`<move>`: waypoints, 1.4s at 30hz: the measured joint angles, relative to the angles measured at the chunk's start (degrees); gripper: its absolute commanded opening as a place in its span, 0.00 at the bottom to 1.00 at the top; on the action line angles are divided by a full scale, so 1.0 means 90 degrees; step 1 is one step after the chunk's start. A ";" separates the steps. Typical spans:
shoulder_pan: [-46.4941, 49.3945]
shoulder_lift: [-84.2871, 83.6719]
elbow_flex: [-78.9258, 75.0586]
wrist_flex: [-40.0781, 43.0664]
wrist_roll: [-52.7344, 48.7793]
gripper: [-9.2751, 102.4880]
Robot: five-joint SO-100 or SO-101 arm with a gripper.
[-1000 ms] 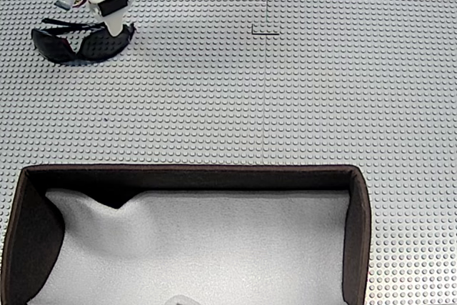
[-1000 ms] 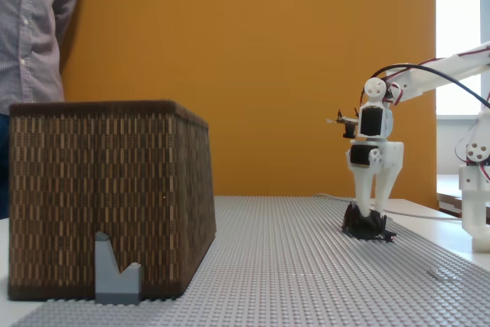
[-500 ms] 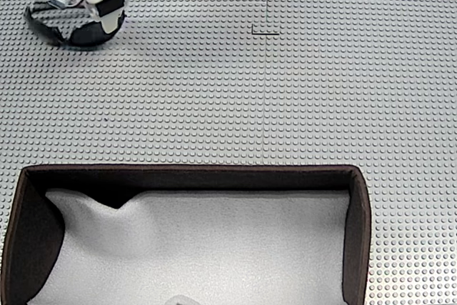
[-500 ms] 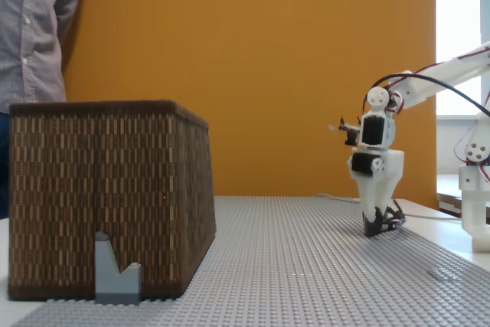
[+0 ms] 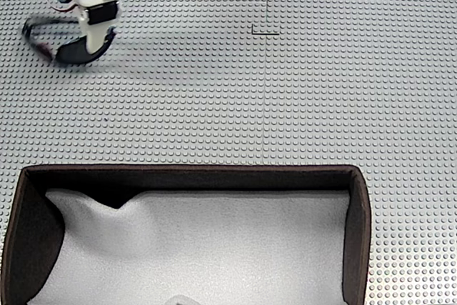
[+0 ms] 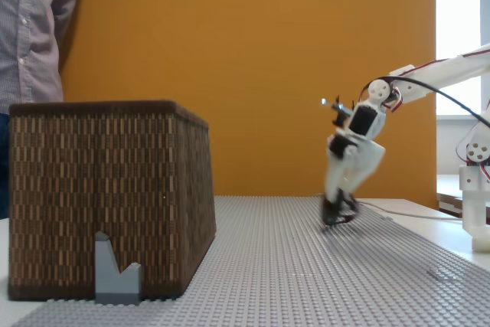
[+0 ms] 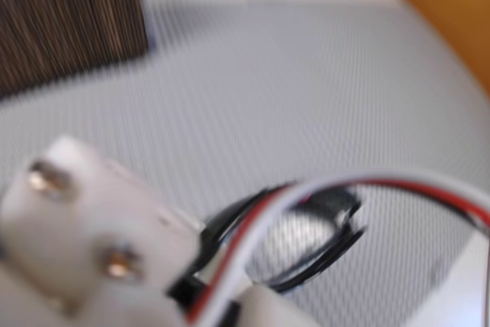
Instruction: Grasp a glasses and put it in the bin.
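Observation:
My white gripper (image 5: 96, 33) is at the far left corner of the studded plate, shut on the black sunglasses (image 5: 77, 52), which are motion-blurred and show a hint of red on one arm. From the side, the gripper (image 6: 339, 203) tilts toward the bin with the sunglasses (image 6: 334, 218) hanging just above the plate. The blurred wrist view looks past a white finger to the sunglasses (image 7: 310, 239), with a red and white cable in front. The bin (image 5: 186, 171), dark brown with grey lining, takes up the near edge; its woven wall (image 6: 107, 189) stands well left of the gripper. The bin (image 7: 61, 28) is a short way off.
A grey studded baseplate (image 5: 300, 98) covers the table between gripper and bin. A person in a checked shirt (image 6: 31, 28) stands behind the bin. A small grey brick piece (image 6: 116, 277) leans against the bin's front. My white arm's base (image 6: 478, 204) stands at the right.
The gripper closed on the sunglasses, raised them off the plate, and now swings them toward the bin with the wrist tilted.

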 measured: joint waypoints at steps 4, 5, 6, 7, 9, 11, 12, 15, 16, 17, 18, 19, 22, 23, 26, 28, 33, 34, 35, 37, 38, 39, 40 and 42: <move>-0.0254 0.0527 -0.0195 -0.1436 0.0830 0.08; -0.0332 0.0635 -0.0195 -0.1768 0.0986 0.08; -0.0430 0.0771 -0.0205 -0.2139 0.1182 0.08; -0.0596 0.0928 -0.0244 -0.2529 0.1270 0.08; -0.0752 0.1123 -0.0293 -0.3037 0.1533 0.08; -0.0879 0.1396 -0.0313 -0.3574 0.1895 0.08; -0.0986 0.1484 -0.0361 -0.3828 0.2002 0.08; -0.1240 0.1670 -0.0420 -0.4375 0.2324 0.08; -0.1309 0.1729 -0.0527 -0.4648 0.2373 0.08; -0.1396 0.1768 -0.0586 -0.4756 0.2402 0.08; -0.1445 0.1787 -0.0605 -0.4814 0.2461 0.08; -0.1562 0.1787 -0.0684 -0.4922 0.2490 0.08; -0.1934 0.1758 -0.0957 -0.5205 0.2559 0.08; -0.2002 0.1738 -0.1045 -0.5264 0.2559 0.08; -0.2139 0.1279 -0.1367 -0.5391 0.2617 0.08; -0.2383 0.0801 -0.1709 -0.5391 0.2646 0.08; -0.2402 -0.0098 -0.2295 -0.5303 0.2773 0.08; -0.2402 -0.0332 -0.2412 -0.5225 0.2822 0.08; -0.2412 -0.0645 -0.2559 -0.5127 0.2920 0.08; -0.2471 -0.0879 -0.2646 -0.5088 0.2949 0.08; -0.2520 -0.1016 -0.2744 -0.5039 0.2969 0.08; -0.2568 -0.1191 -0.2881 -0.4990 0.2969 0.08; -0.2607 -0.1367 -0.3047 -0.4863 0.2998 0.08; -0.2598 -0.1494 -0.3164 -0.4775 0.3057 0.08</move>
